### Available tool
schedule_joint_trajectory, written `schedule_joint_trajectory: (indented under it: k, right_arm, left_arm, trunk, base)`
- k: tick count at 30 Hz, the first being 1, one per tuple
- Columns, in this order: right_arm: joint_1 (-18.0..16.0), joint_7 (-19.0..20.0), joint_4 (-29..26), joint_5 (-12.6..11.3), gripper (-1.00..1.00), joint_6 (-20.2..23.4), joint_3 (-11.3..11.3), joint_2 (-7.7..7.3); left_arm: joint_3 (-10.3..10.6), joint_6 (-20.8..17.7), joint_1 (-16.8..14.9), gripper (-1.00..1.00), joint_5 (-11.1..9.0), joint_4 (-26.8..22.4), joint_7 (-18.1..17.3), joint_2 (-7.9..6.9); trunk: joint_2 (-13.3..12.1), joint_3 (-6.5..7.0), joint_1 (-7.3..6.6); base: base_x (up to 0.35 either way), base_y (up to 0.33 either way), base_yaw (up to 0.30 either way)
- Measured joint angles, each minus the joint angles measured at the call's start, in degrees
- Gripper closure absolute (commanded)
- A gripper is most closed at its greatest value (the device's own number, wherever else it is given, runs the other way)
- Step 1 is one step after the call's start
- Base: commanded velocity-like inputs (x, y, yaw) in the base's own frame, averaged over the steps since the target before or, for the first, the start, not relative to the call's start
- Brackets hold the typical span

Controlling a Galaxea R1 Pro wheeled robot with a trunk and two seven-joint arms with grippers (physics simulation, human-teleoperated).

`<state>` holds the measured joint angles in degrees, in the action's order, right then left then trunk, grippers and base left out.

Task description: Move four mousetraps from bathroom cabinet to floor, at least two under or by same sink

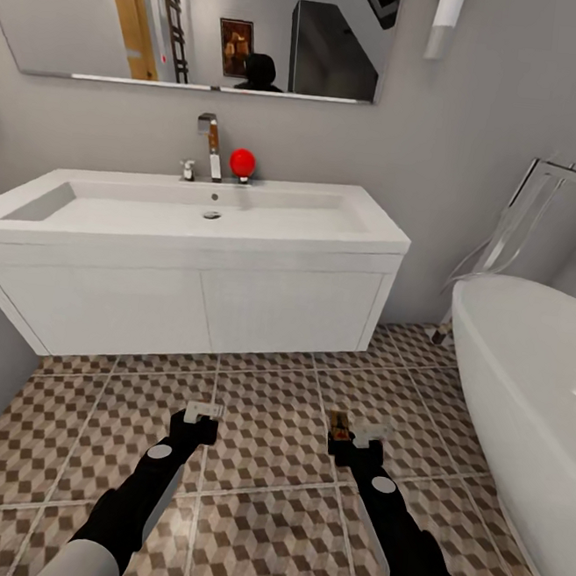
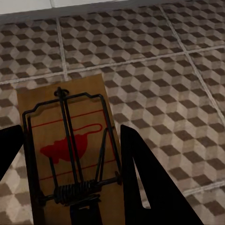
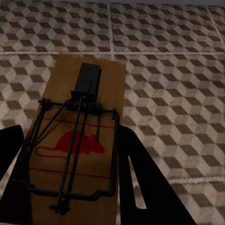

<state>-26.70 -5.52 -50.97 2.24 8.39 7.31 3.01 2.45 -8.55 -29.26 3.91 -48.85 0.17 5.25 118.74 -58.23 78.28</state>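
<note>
Pincers [image 1: 203, 414] [image 1: 349, 430] low, outstretched (mousetraps [image 2: 70, 154] [image 3: 77, 145] clamped)

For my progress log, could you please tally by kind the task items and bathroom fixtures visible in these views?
Mousetraps: 2, one in the left gripper as the left mousetrap, one in the right gripper as the right mousetrap
Sinks: 1, sink
Bathtubs: 1, bathtub
Faucets: 2, sink faucet and bathtub faucet
Mirrors: 1, mirror
Total: 7
</note>
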Motion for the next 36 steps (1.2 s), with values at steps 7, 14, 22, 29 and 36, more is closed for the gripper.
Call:
schedule_joint_trajectory:
  k: [7,14,22,29,36]
  right_arm:
    - [0.0,0.0,-0.06,0.0,1.0,0.0,0.04,0.0]
    - [0.0,-0.07,-1.01,0.01,1.0,0.0,0.07,0.08]
    - [0.0,-0.15,-4.58,0.0,1.0,0.18,0.09,0.63]
    - [0.02,-0.18,-7.53,-0.01,1.0,0.42,0.8,0.78]
    - [0.01,-0.2,-8.2,-0.01,1.0,0.5,3.5,0.79]
  left_arm:
    - [0.0,0.0,0.0,1.0,0.0,0.0,0.0,0.02]
    - [0.0,0.0,0.0,1.0,0.0,-0.08,0.0,0.02]
    - [0.35,0.0,0.0,1.0,0.0,-0.02,0.0,0.11]
    - [1.21,0.0,0.0,1.0,0.0,-0.06,0.0,0.11]
    - [1.39,0.06,0.0,1.0,0.05,-0.51,0.0,0.11]
  trunk:
    - [2.81,-1.89,1.54]
    - [5.62,-3.79,3.08]
    - [8.83,-5.95,4.83]
    - [11.63,-7.85,6.37]
    - [14.44,-9.74,7.91]
  base:
    - [0.0,0.0,0.0]
    - [0.0,0.0,0.0]
    - [0.0,0.0,0.0]
    - [0.0,0.0,0.0]
    - [0.0,0.0,0.0]
